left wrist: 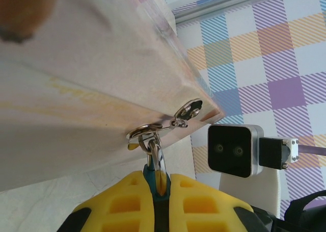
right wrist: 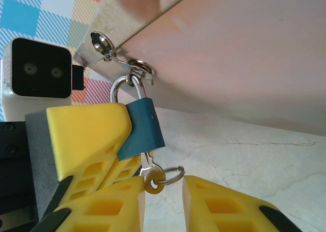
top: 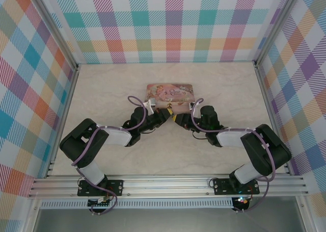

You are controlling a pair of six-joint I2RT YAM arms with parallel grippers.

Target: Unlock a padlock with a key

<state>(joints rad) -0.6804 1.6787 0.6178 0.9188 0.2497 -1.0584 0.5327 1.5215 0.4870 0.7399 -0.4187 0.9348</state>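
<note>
While left gripper (left wrist: 157, 185) clamps padlock (right wrist: 145, 127), right gripper (right wrist: 164, 188) gapes

Blue padlock hangs from the pink tin's (top: 169, 92) hasp (right wrist: 136, 67); the key (right wrist: 150, 171) sits in its underside, between the right gripper's parted fingers (right wrist: 224, 206).

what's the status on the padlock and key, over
Left end effector shut on padlock, which is hooked through hasp of tin. Key in padlock's base. Right end effector around key head, grip unclear.
</note>
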